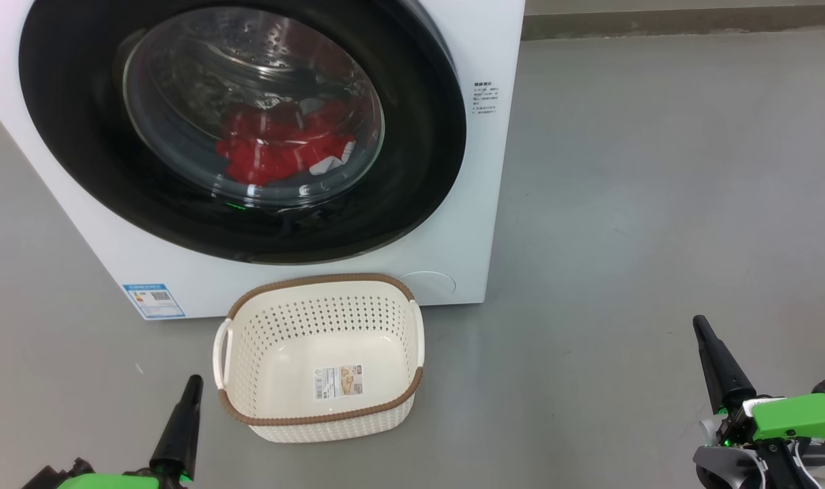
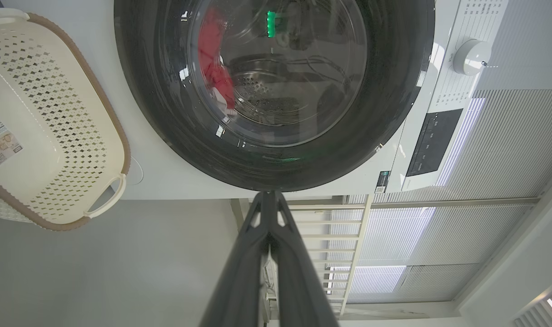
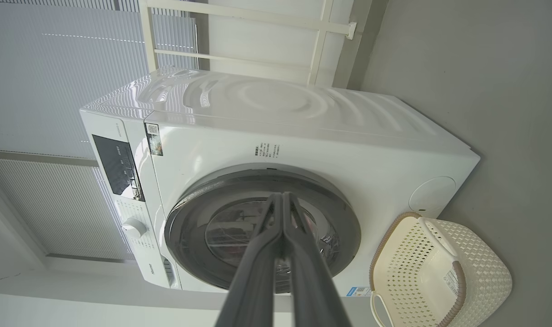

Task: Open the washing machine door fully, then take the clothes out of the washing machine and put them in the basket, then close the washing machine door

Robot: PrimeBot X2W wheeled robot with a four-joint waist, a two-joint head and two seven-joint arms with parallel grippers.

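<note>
The white washing machine (image 1: 453, 224) fills the upper left of the head view, and its black-rimmed round door (image 1: 66, 122) sits shut against the front. Red clothes (image 1: 276, 146) with white parts lie in the drum behind the glass. The cream basket (image 1: 388, 316) stands empty on the floor just in front of the machine. My left gripper (image 1: 193, 380) is shut at the lower left, left of the basket, holding nothing. At the lower right, well away from the machine, my right gripper (image 1: 699, 322) is shut and holds nothing. The left wrist view looks at the door (image 2: 157, 113) and clothes (image 2: 214, 68).
Grey floor (image 1: 656, 204) spreads wide to the right of the machine. A control panel and knob (image 3: 134, 227) sit on the machine's front. Pale window blinds and a white rail (image 3: 239, 16) stand behind the machine.
</note>
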